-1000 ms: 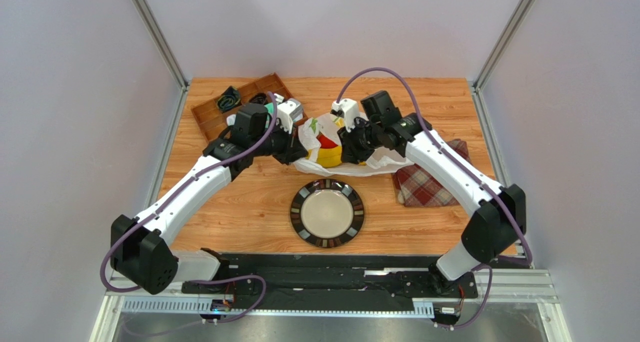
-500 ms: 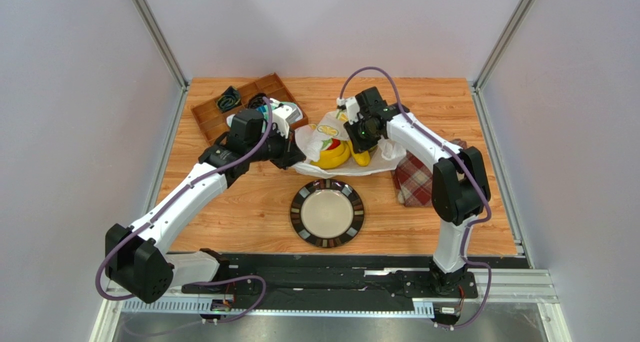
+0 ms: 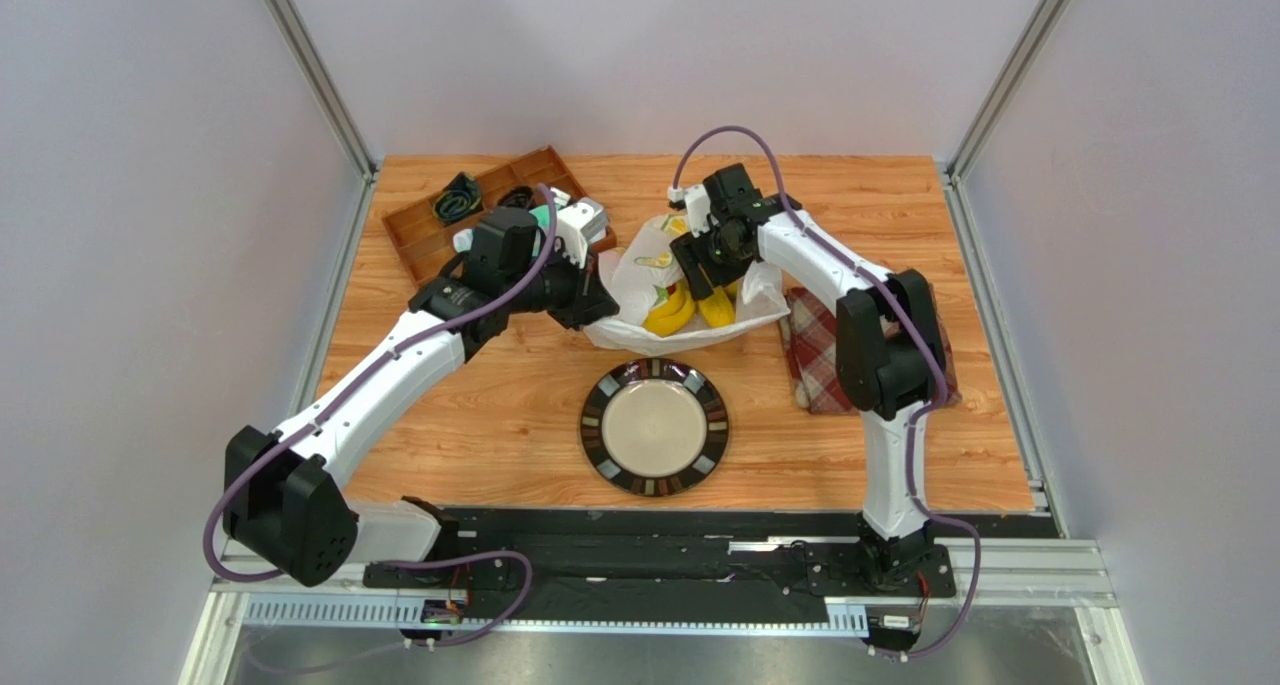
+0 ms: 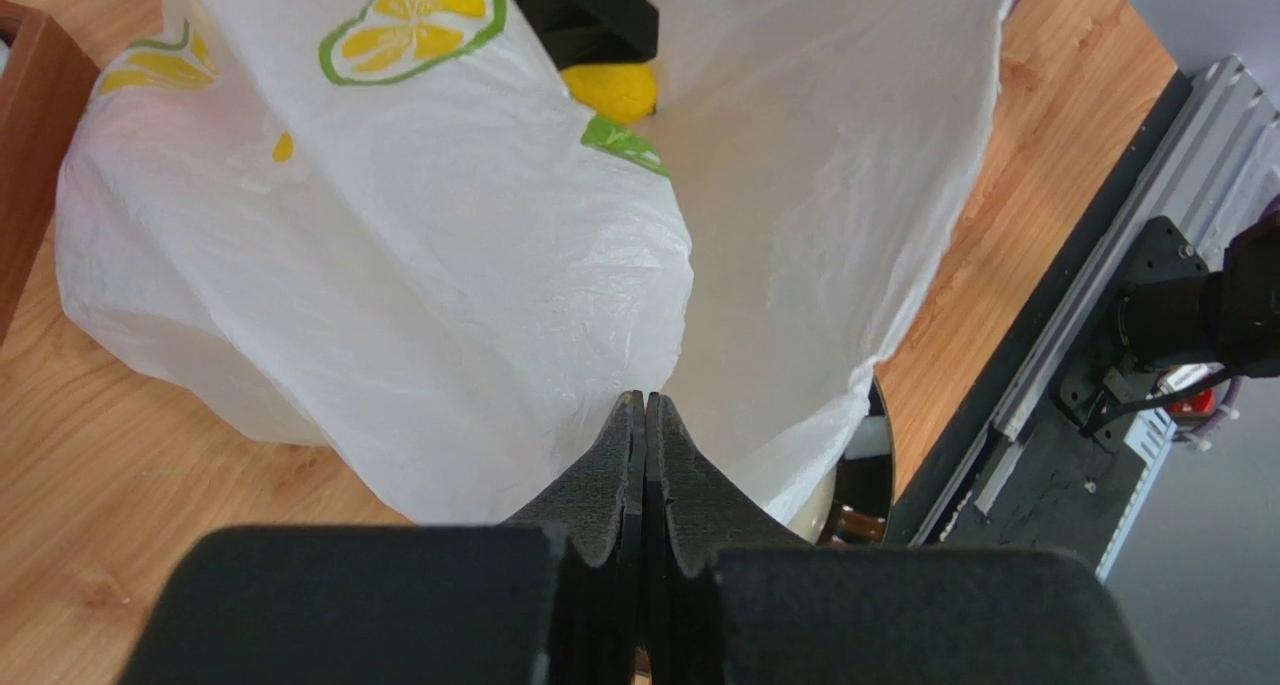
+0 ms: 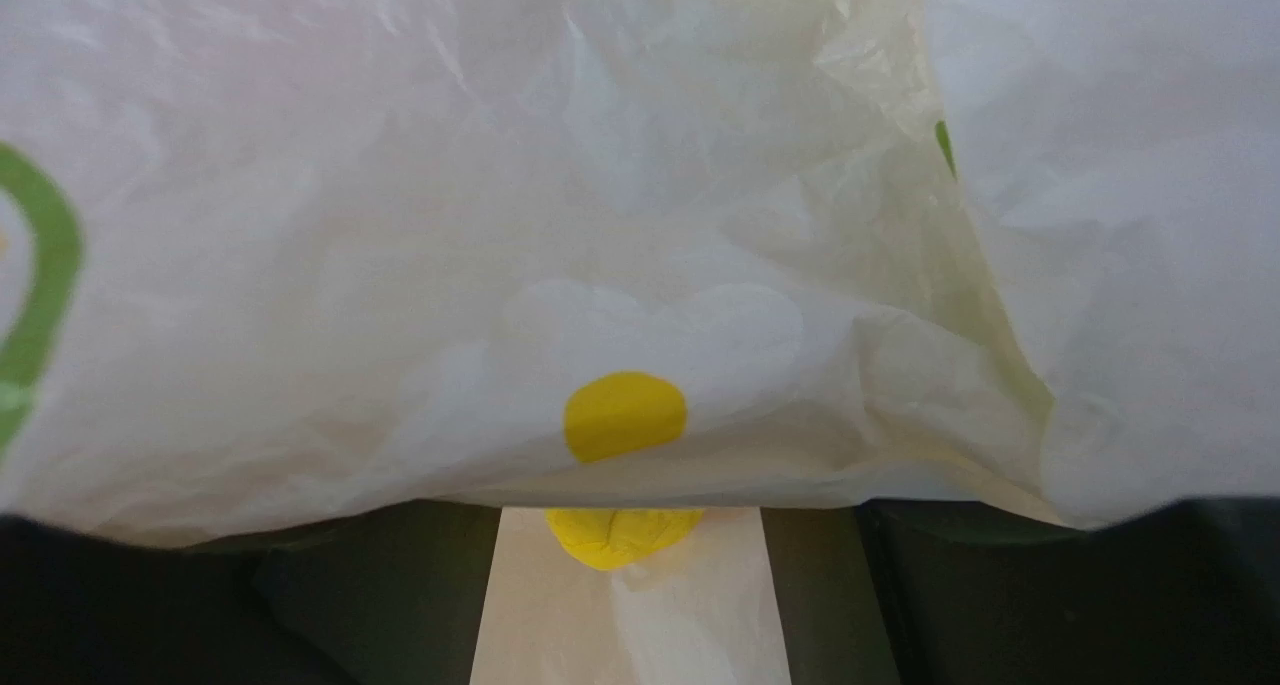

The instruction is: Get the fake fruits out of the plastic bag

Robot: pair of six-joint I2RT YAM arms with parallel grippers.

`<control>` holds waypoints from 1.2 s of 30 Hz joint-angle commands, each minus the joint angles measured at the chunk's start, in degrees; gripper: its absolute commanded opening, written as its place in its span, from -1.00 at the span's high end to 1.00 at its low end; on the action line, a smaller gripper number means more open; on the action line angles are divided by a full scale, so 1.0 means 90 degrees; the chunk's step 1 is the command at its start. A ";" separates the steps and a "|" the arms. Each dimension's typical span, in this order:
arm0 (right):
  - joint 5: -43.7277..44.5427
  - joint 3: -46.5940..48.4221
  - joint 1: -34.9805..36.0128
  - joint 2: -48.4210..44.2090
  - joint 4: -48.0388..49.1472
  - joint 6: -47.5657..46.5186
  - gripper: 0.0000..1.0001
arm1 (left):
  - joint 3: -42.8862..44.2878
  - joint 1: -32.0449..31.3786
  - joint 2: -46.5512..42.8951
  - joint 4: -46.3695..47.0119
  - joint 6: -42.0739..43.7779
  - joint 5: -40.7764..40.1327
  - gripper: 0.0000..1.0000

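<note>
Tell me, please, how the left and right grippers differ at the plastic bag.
The left gripper has its fingers shut on the plastic bag at its edge, from outside; the right gripper has its fingers apart, with bag film draped over them. Both touch the bag.

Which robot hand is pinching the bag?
The left gripper: its fingers are pressed shut on the plastic bag's edge. The right gripper instead pokes into the bag's mouth with its fingers apart.
</note>
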 commanded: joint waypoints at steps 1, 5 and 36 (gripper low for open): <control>0.0298 0.0333 0.0011 0.0337 -0.0214 -0.0332 -0.23 | 0.0399 0.0024 0.0104 0.0055 0.0223 0.0098 1.00; 0.0494 0.0362 0.0001 0.0074 -0.0360 -0.0469 0.26 | 0.0497 0.0024 0.0221 0.0055 0.0253 0.0030 1.00; -0.0073 -0.3150 0.1464 -0.3479 -0.0068 -0.1035 0.31 | 0.0001 0.0141 0.0075 -0.0521 0.0507 -0.0692 1.00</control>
